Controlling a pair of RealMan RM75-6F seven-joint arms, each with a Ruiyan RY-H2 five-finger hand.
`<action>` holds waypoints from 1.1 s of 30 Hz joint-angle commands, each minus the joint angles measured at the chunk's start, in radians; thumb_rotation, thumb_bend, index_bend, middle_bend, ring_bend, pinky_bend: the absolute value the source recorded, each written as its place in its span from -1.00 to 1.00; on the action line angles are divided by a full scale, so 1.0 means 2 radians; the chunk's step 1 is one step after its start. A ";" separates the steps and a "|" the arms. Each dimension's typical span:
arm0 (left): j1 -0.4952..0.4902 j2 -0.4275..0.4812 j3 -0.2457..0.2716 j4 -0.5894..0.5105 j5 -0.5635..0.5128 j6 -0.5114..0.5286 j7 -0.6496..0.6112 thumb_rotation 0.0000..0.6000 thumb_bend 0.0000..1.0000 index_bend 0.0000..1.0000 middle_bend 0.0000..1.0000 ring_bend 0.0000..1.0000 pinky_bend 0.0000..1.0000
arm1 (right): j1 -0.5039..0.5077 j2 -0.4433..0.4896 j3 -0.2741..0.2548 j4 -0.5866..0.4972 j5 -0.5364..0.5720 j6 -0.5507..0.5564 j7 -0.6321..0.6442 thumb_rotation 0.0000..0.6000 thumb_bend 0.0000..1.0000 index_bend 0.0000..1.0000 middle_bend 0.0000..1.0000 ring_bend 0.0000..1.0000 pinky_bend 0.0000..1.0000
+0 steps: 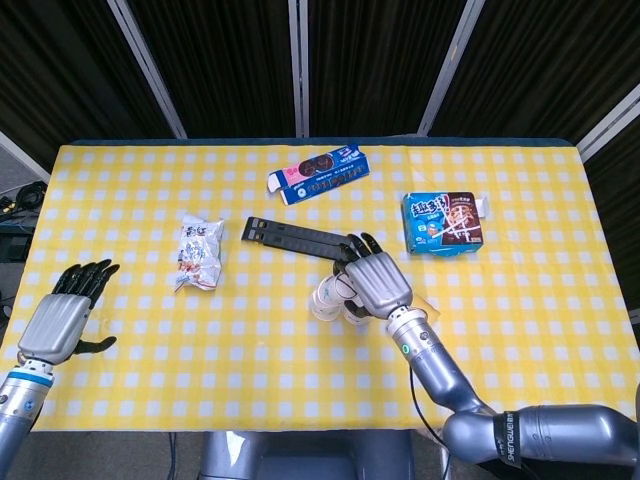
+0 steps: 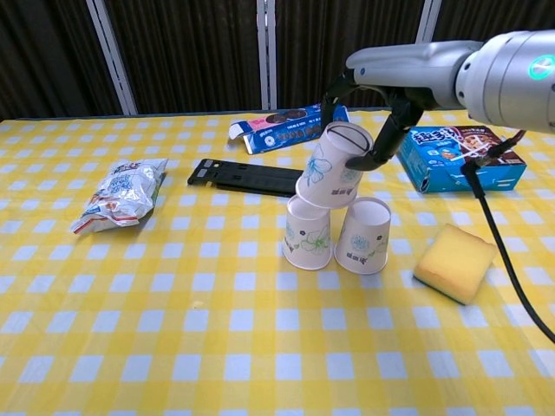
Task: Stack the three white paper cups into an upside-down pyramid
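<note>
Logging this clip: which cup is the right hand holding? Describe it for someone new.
Near the middle of the yellow checked table, two white cups stand upside down, side by side. The held cup sits tilted above them in the right hand, the only one off the cloth.

The table (image 1: 300, 360) has a yellow checked cloth. Around the black tray (image 2: 245, 178) lie a snack bag (image 2: 121, 193), cookie box (image 2: 282, 128), blue box (image 2: 460, 156), sponge (image 2: 455, 261), and two upside-down cups (image 2: 336, 236).
</note>
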State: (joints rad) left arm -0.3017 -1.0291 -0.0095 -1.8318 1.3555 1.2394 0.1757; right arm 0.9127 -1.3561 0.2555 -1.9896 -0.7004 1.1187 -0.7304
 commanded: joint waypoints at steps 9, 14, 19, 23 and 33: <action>0.005 0.005 0.002 -0.004 0.010 0.005 -0.003 1.00 -0.69 -1.00 -1.00 -1.00 -1.00 | 0.007 0.016 -0.019 -0.031 0.025 0.019 -0.030 1.00 -0.51 -0.02 -0.71 -1.00 -0.88; 0.006 0.007 0.002 -0.004 0.012 0.005 -0.006 1.00 -0.69 -1.00 -1.00 -1.00 -1.00 | 0.009 0.009 -0.026 -0.024 0.027 0.023 -0.032 1.00 -0.51 -0.02 -0.71 -1.00 -0.88; 0.006 0.009 0.002 -0.004 0.012 0.001 -0.008 1.00 -0.69 -1.00 -1.00 -1.00 -1.00 | 0.010 0.003 -0.026 -0.017 0.024 0.020 -0.017 1.00 -0.52 -0.03 -0.73 -1.00 -0.88; 0.006 0.010 0.001 -0.004 0.014 0.000 -0.009 1.00 -0.69 -1.00 -1.00 -1.00 -1.00 | 0.009 -0.002 -0.027 -0.010 0.012 0.024 -0.009 1.00 -0.58 -0.21 -0.87 -1.00 -0.93; 0.007 0.012 0.001 -0.002 0.021 0.000 -0.019 1.00 -0.69 -1.00 -1.00 -1.00 -1.00 | 0.011 0.005 -0.035 -0.026 0.017 0.042 -0.026 1.00 -0.72 -0.83 -1.00 -1.00 -1.00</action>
State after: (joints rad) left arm -0.2870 -1.0051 -0.0069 -1.8355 1.3982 1.2393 0.1381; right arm 0.9336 -1.3502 0.1880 -2.0330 -0.6695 1.1955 -0.7754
